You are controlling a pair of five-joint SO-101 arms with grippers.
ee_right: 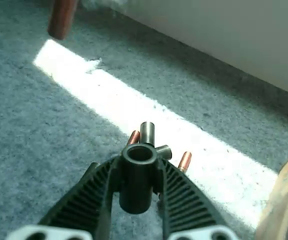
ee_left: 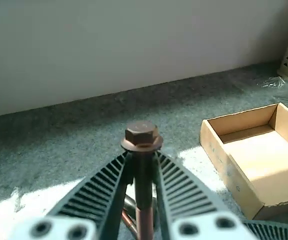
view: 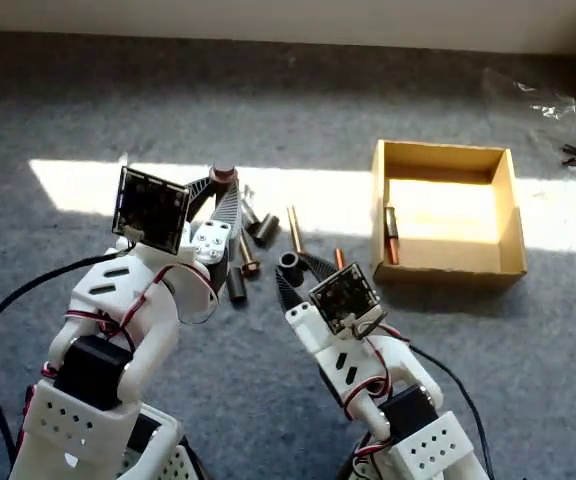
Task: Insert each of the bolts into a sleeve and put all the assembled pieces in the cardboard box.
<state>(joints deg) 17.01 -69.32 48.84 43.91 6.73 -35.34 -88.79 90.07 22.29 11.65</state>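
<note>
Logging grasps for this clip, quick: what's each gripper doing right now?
Left gripper: closed on a bolt.
Right gripper: closed on a sleeve.

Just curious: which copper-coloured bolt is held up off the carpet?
The copper-coloured hex-head metal bolt between the left arm's black ribbed fingers; the others lie flat.

The bolt is dull coppery metal; the sleeve smooth dark metal, faintly shiny. The cardboard box is matt brown paperboard. The work surface wears rough grey carpet. The fingers of the left end effector are ribbed black plastic.
</note>
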